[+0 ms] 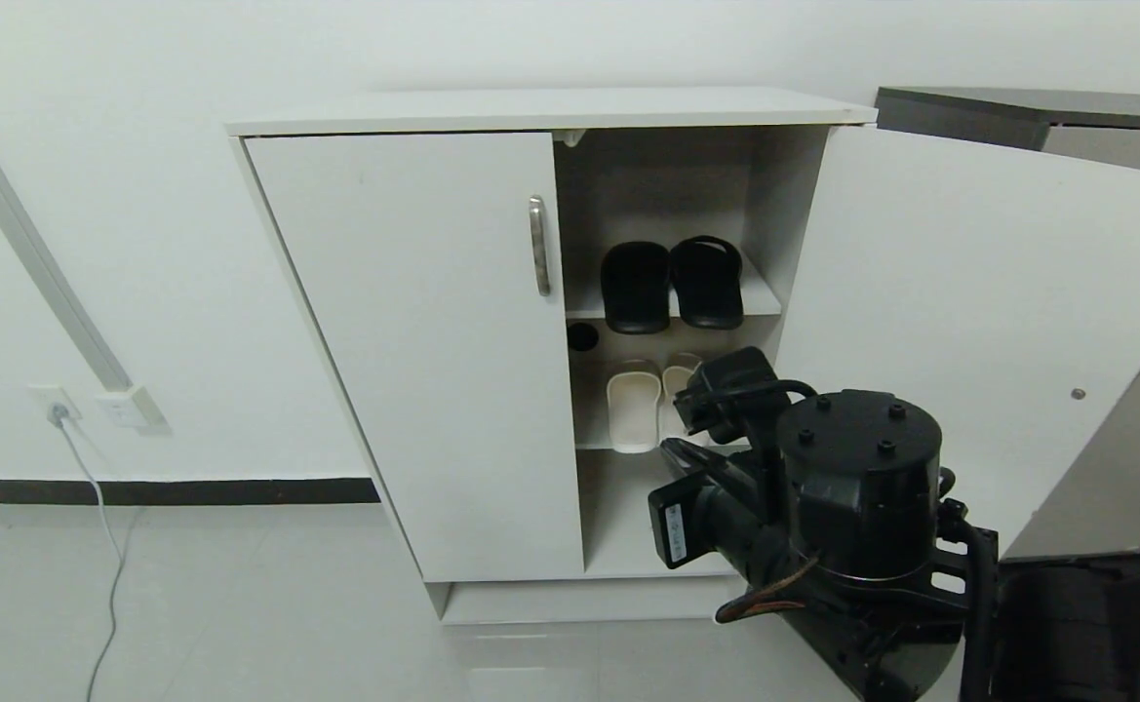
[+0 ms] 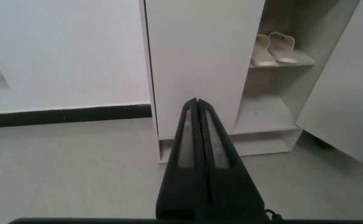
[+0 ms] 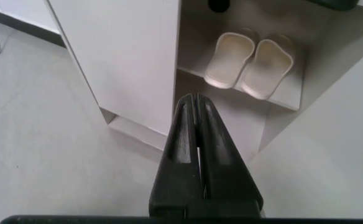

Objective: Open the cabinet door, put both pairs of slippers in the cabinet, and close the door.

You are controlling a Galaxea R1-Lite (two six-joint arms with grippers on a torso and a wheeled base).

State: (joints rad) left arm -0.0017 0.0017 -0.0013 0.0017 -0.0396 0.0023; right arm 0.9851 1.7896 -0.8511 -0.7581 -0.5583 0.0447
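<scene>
The white cabinet [image 1: 550, 107] has its left door [image 1: 423, 341] closed and its right door [image 1: 969, 312] swung wide open. A black pair of slippers [image 1: 672, 285] rests on the upper shelf. A cream pair [image 1: 643, 405] [image 2: 275, 48] [image 3: 250, 59] sits side by side on the middle shelf. My right arm [image 1: 852, 487] is low in front of the open half. Its right gripper [image 3: 197, 98] is shut and holds nothing, a short way out from the cream pair. The left gripper [image 2: 197, 102] is also shut and holds nothing, back from the cabinet's closed side above the floor.
The bottom shelf [image 2: 262, 115] is bare. A metal handle [image 1: 538, 246] runs down the closed door's edge. A wall socket [image 1: 53, 400] with a hanging cable [image 1: 111, 565] is at the left. A grey cabinet [image 1: 1038, 112] stands behind the open door.
</scene>
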